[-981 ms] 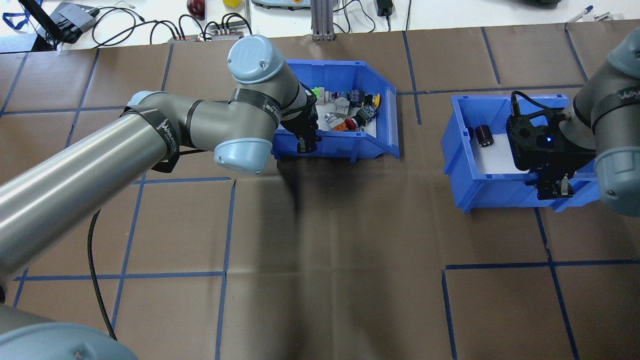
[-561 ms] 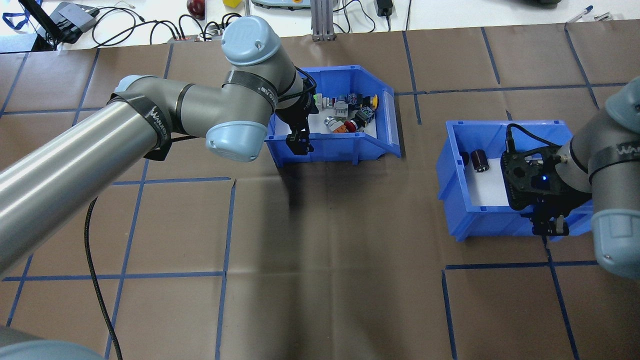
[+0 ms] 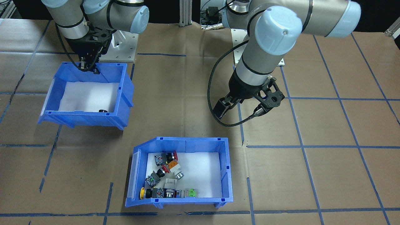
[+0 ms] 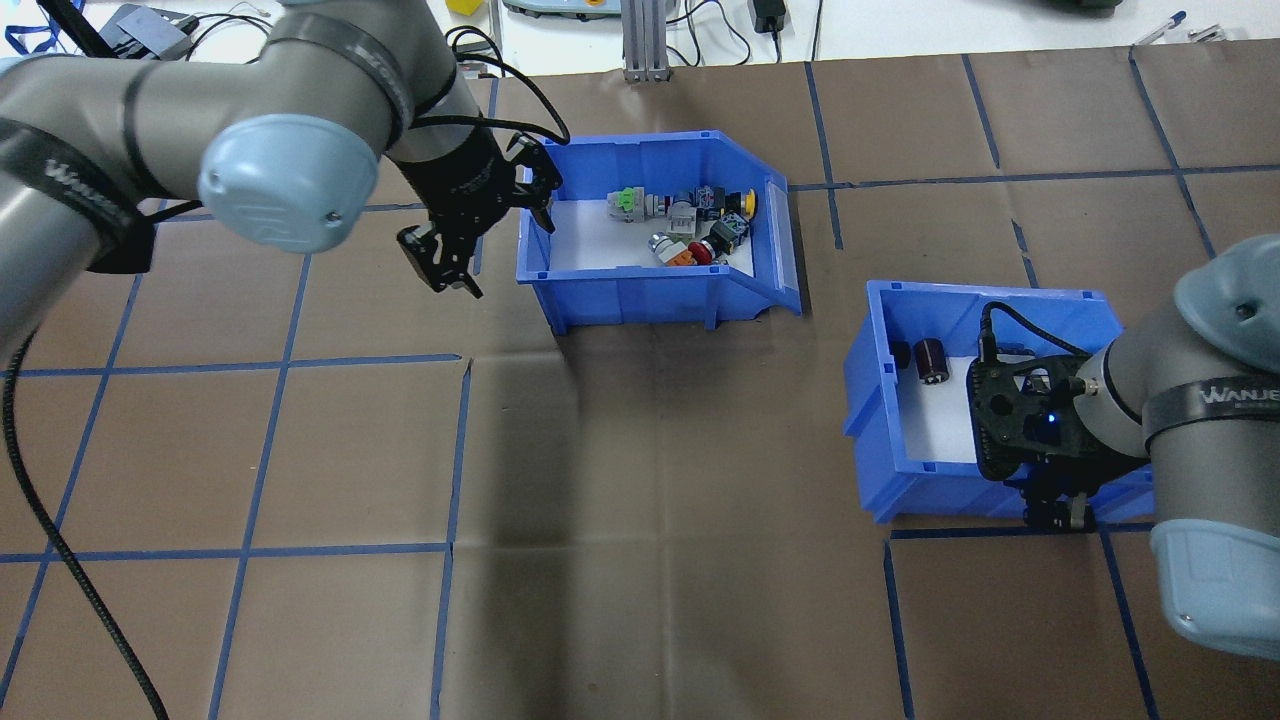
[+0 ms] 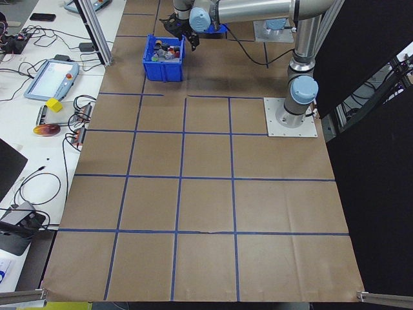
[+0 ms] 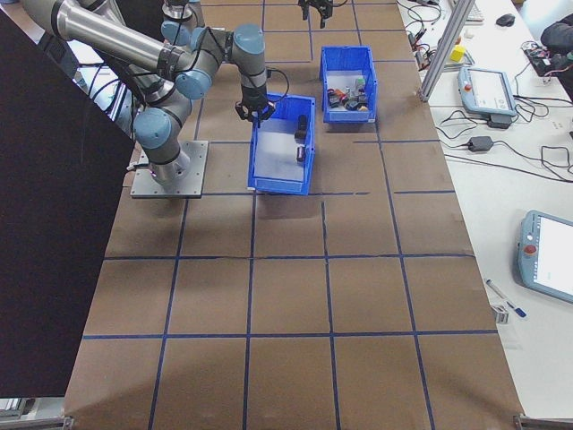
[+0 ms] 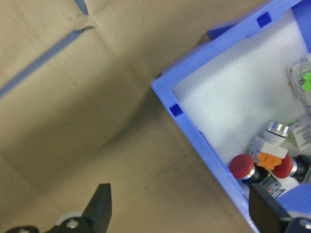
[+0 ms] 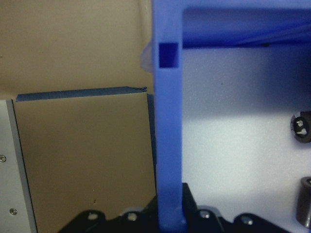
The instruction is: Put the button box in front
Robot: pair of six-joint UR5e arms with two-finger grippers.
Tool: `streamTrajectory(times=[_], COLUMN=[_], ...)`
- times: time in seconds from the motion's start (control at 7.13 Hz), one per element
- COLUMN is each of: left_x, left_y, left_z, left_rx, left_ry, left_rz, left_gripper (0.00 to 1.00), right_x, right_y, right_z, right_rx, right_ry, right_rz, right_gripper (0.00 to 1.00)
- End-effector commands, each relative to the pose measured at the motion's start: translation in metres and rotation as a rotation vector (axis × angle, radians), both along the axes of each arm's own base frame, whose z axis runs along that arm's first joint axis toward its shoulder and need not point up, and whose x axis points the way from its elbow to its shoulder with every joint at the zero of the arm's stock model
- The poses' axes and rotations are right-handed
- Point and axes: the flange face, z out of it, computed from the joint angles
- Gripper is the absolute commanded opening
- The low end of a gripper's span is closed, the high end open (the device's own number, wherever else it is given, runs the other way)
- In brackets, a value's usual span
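Note:
The button box (image 4: pixel 640 292) is a blue bin with a white liner, resting on the brown table at the far middle. Colourful push-buttons (image 4: pixel 690 225) lie in its right part. In the front-facing view the button box (image 3: pixel 184 144) sits near the bottom. My left gripper (image 4: pixel 487 222) hangs open just left of the box, apart from it, with nothing between its fingers. The left wrist view shows the box corner (image 7: pixel 194 131) and red buttons (image 7: pixel 262 164) ahead of the open left gripper (image 7: pixel 182 212). My right gripper (image 4: pixel 1065 515) is shut on the near wall (image 8: pixel 167 121) of the other blue bin (image 4: pixel 868 400).
The other blue bin (image 3: pixel 125 90) holds a few dark parts (image 4: pixel 930 358) on white foam. Blue tape lines (image 4: pixel 460 450) divide the brown table cover. Cables and devices (image 4: pixel 140 35) lie on the white bench beyond the far edge.
My left gripper let go of the button box's near wall, opened and swung off to the box's left. My right arm drew the other bin nearer the robot.

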Motion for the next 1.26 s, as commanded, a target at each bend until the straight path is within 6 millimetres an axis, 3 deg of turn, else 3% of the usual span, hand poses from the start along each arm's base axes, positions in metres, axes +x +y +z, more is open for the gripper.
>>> streamTrajectory(times=[0.0,0.14,0.28,0.42,0.84,1.12], left_x=[0.033,0.058,0.094,0.114,0.115,0.115], left_y=[0.031,0.042,0.043,0.041,0.041,0.038], left_z=[0.047,0.071,0.082,0.083,0.080,0.094], left_rx=[0.028,0.014,0.012,0.007,0.007,-0.042], left_ry=[-0.089,-0.086,-0.069,-0.053,-0.062,-0.088], left_rz=[-0.408,-0.489,-0.584,-0.686,-0.635,-0.563], left_gripper=[0.98,0.98,0.98,0.98,0.98,0.98], right_x=[0.056,0.080,0.101,0.115,0.157,0.213], right_y=[0.016,0.025,0.035,0.043,0.055,0.036], right_z=[-0.002,-0.001,0.001,0.003,0.006,0.002], right_rx=[-0.001,-0.011,-0.027,-0.040,-0.061,-0.035], right_ry=[0.003,0.011,0.016,0.021,0.025,0.062], right_rz=[-0.030,-0.006,0.025,0.039,0.072,0.074], right_gripper=[0.06,0.06,0.06,0.06,0.07,0.07])
